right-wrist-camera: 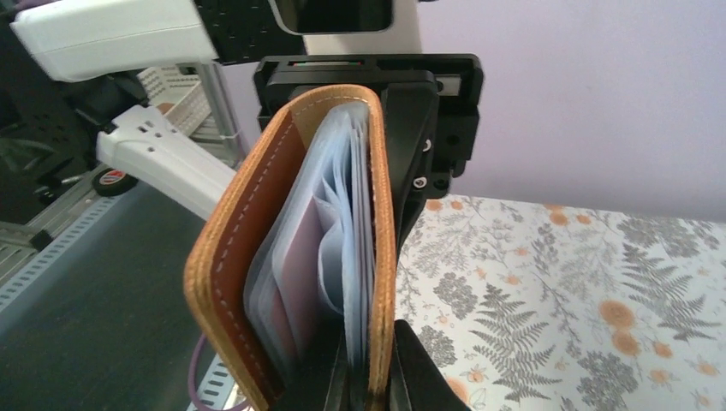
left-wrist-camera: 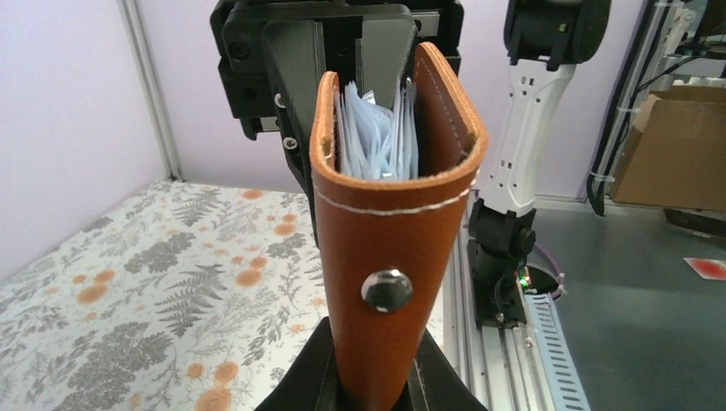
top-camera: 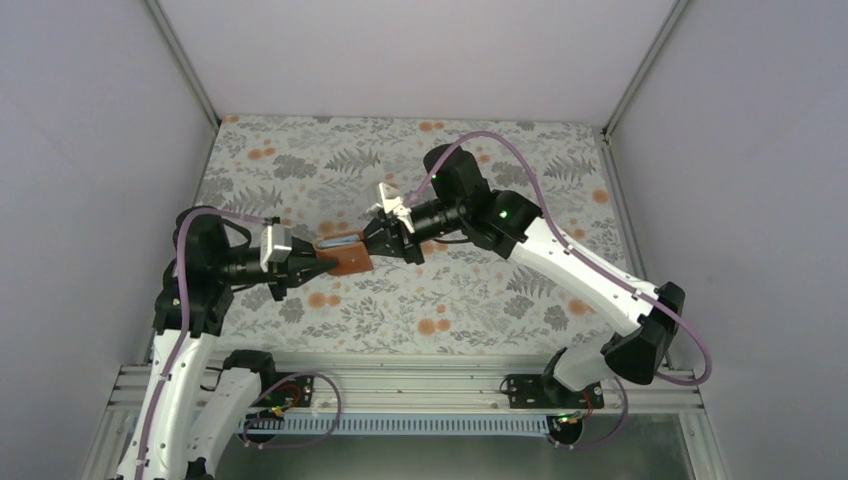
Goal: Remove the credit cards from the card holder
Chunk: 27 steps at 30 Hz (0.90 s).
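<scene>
The brown leather card holder (top-camera: 345,258) hangs in the air over the table's middle, held from both sides. My left gripper (top-camera: 320,264) is shut on its snap-button end, seen close in the left wrist view (left-wrist-camera: 374,390). My right gripper (top-camera: 378,245) is shut on the other end, pinching one cover and some sleeves (right-wrist-camera: 377,381). The holder (right-wrist-camera: 244,257) gapes slightly, and its grey-blue plastic sleeves (left-wrist-camera: 377,141) fan out inside. A reddish card (right-wrist-camera: 295,282) shows dimly through one sleeve. No pale card can be made out.
The floral tablecloth (top-camera: 480,300) lies under the holder. Pale walls enclose the back and sides. The metal rail (top-camera: 420,385) with the arm bases runs along the near edge. A cardboard box (left-wrist-camera: 676,154) and a small red flat item (left-wrist-camera: 706,268) lie off the table.
</scene>
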{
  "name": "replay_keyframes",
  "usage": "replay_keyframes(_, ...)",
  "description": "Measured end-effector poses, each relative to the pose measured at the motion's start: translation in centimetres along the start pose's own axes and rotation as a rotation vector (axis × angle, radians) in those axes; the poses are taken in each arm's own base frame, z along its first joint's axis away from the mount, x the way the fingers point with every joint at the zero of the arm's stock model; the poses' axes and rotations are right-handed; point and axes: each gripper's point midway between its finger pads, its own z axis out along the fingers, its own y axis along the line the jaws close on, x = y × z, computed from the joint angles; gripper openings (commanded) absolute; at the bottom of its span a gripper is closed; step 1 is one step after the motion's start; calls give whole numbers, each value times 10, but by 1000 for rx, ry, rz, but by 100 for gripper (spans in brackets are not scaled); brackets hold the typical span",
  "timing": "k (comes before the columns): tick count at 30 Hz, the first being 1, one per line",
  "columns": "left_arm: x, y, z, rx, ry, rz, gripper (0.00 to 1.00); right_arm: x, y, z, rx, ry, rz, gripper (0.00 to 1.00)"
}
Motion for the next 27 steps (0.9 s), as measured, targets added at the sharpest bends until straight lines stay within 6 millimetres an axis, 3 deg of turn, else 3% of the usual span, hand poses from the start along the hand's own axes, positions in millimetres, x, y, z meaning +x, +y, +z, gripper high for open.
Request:
replay_keyframes(2,2,5,0,-21,3,-15,61,3,-5,0,36,-2,19,4)
replay_keyframes(5,8,24,1,-114,24,-37,97,4,-14,3,92,-6,61,4)
replay_keyframes(9,21,58,-4,-294,61,-80,100,7,-34,4,209,-7,166,4)
replay_keyframes(15,34,91,-17,-494,101,-79,100,13,-87,-11,506,-15,403,4)
replay_keyframes(20,38,102,-22,-561,108,-92,100,20,-122,-23,706,-56,551,4)
replay_keyframes(27,34,110,-23,-586,91,-98,100,33,-136,-20,785,-61,627,4)
